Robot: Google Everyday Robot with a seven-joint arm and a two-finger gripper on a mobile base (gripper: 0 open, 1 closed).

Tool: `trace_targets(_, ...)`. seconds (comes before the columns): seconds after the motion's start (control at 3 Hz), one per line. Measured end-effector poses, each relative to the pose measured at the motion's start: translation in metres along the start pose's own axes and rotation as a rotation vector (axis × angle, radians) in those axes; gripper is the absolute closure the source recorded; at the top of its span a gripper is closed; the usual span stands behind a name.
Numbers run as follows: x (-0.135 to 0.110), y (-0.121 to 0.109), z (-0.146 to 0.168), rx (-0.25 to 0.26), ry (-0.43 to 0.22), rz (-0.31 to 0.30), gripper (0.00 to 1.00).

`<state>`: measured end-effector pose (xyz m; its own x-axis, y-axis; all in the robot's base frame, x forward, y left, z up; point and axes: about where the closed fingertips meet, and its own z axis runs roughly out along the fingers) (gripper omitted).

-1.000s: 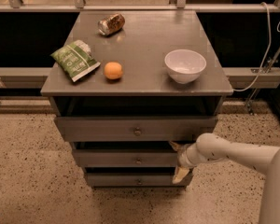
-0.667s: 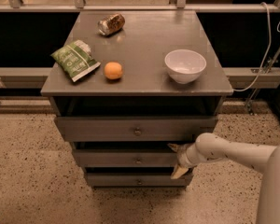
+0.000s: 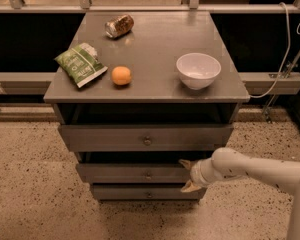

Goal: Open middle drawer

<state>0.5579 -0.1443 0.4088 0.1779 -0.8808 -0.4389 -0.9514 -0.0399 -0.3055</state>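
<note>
My gripper (image 3: 186,175) stands spread, jaws straddling the right end of the middle drawer (image 3: 130,173); its knob (image 3: 148,175) lies to their left.

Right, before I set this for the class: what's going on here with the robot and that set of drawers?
A robot arm reaches in from the right. Its hand is at the right end of the middle drawer, with one finger above the front and one below it. The drawer looks partly pulled out. On the cabinet top sit a white bowl, an orange, a green bag and a jar lying on its side, all well away from the hand.
</note>
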Motion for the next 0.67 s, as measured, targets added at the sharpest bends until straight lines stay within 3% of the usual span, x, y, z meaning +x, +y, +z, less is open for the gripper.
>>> trace_targets(0.33, -0.0121, 0.0247, -0.0148, -0.025, -0.021, -0.017, 0.37)
trace_targets(0.67, -0.0152, 0.0226, -0.0207, -0.025, -0.021, -0.017, 0.34)
